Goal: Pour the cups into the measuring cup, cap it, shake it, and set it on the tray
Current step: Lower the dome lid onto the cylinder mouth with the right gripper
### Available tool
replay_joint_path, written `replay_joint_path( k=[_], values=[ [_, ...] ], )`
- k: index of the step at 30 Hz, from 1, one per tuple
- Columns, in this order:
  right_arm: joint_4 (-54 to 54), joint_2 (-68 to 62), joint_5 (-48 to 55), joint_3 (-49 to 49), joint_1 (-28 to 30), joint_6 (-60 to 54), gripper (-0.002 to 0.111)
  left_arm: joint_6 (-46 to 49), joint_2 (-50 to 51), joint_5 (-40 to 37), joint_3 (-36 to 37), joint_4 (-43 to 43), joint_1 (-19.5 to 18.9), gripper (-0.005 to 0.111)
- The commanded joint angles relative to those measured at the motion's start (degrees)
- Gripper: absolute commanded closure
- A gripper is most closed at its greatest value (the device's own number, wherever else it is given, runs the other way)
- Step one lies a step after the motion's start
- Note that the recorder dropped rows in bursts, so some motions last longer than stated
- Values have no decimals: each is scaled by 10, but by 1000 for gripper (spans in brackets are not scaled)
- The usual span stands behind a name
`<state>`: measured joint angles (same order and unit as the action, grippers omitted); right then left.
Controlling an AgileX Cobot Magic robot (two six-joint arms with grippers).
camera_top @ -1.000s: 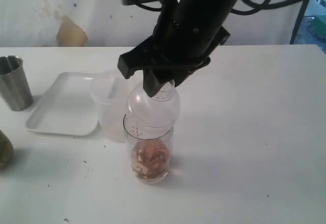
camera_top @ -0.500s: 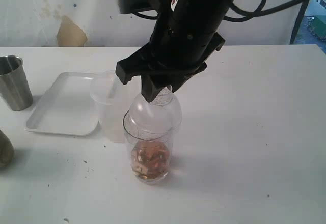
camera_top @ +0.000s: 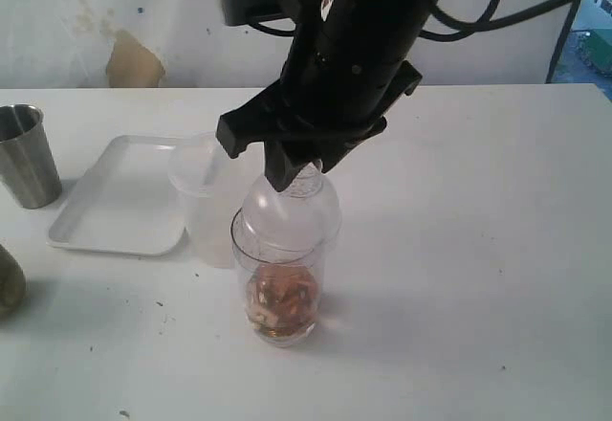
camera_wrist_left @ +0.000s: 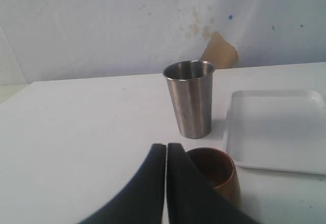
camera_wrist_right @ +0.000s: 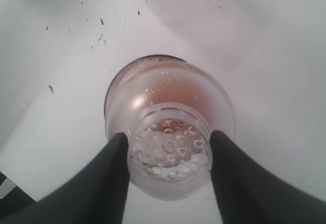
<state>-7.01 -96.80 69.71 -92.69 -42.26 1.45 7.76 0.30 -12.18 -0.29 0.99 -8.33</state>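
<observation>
white table under a stained wall fills the frame. tray lies middle left. measuring cup stands lower centre, brownish contents at its bottom. right gripper is clamped on the cap, whose dome rests at the cup's rim. best to press straight down, dome level, until it seats all round, then let go. left gripper, jaws together and empty, hovers by the brown cup.

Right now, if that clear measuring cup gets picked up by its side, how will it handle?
Probably bottom-heavy and fairly steady: the measuring cup holds brownish contents only near its base. Its smooth clear plastic wall likely feels slippery. The domed lid sits on the rim, but a tight seal doesn't show, so tilting might spill.
</observation>
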Motion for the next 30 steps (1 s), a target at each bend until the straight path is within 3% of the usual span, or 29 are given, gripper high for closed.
replay_joint_path(
  k=[1,30],
  values=[
    [6,-1,2,2,0,-3,108,0,-3,5,3,5,4,106],
    [-16,1,2,-20,0,-15,108,0,-3,5,3,5,4,106]
  ],
)
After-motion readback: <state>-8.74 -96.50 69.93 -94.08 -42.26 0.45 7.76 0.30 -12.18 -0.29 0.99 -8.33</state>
